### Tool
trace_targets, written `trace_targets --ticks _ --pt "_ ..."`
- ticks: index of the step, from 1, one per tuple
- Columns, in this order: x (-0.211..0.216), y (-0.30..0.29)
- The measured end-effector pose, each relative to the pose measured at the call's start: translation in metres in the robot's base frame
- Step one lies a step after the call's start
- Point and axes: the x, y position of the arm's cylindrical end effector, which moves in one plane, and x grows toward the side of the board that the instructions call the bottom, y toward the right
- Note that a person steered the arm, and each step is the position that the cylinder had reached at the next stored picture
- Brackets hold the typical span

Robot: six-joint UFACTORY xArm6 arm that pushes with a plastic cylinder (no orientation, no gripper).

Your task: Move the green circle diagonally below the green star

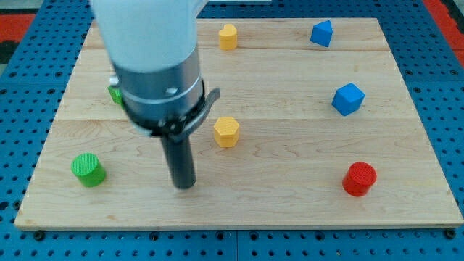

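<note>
The green circle (88,170) lies near the board's lower left corner. The green star (115,93) shows only as a small green edge at the left, mostly hidden behind my arm's grey body. My tip (185,185) rests on the board to the right of the green circle, well apart from it, and below-left of the nearer yellow block (226,131). The green circle sits below and a little left of the green star.
A second yellow block (228,36) stands at the top centre. Two blue blocks sit at the upper right (322,33) and right (348,99). A red circle (359,179) lies at the lower right. The wooden board (290,210) ends near the view's bottom.
</note>
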Motion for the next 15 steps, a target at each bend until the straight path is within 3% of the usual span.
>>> trace_targets --ticks 2,3,4,5,6,7,9,10,12,15 --pt "0.019 -0.026" --pt "0.019 -0.09" --pt "0.018 -0.104" --pt "-0.015 -0.196" --pt "-0.02 -0.203" --pt "-0.02 -0.202" --pt "-0.023 -0.137" --pt "-0.024 -0.137" --pt "-0.044 -0.083" --pt "-0.082 -0.072"
